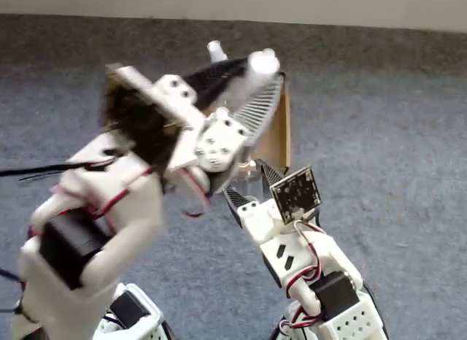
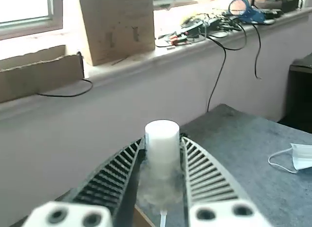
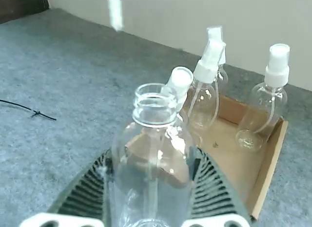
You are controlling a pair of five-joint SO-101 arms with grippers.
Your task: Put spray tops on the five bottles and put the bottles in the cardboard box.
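Bottle clear, topless, clenched in right fingers; left fingers grasp white spray top.

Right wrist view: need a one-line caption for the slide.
Right end effector grips an uncapped clear bottle; spray-topped bottles stand in the cardboard box behind.

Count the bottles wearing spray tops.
4: one right behind the held bottle, two close together in the cardboard box, one apart by its wall. Others may be hidden.
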